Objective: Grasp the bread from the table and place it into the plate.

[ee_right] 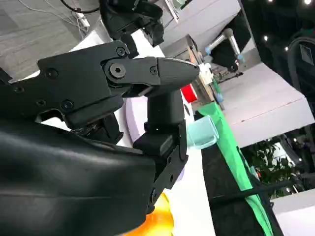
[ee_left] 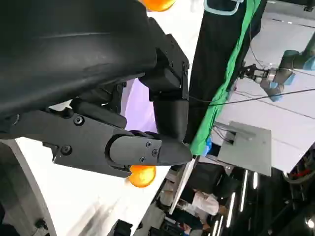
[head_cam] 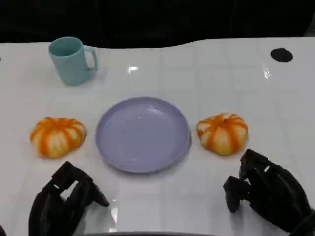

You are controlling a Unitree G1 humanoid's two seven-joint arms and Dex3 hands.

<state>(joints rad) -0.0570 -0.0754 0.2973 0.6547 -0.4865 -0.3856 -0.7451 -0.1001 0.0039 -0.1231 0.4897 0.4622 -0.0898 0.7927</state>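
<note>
Two orange-and-white striped round breads lie on the white table, one (head_cam: 57,136) left of the lilac plate (head_cam: 142,133) and one (head_cam: 222,132) right of it. The plate holds nothing. My left hand (head_cam: 61,201) hovers at the near edge, below the left bread, fingers shut and holding nothing. My right hand (head_cam: 268,189) sits just in front of the right bread, also with nothing in it. In the left wrist view a bread (ee_left: 141,176) peeks past my fingers (ee_left: 147,150), with the plate (ee_left: 140,105) behind. The right wrist view shows the right bread (ee_right: 160,219) close under the hand.
A teal mug (head_cam: 71,60) stands at the far left of the table. A small black round spot (head_cam: 281,54) lies at the far right. The table's far edge meets a dark background.
</note>
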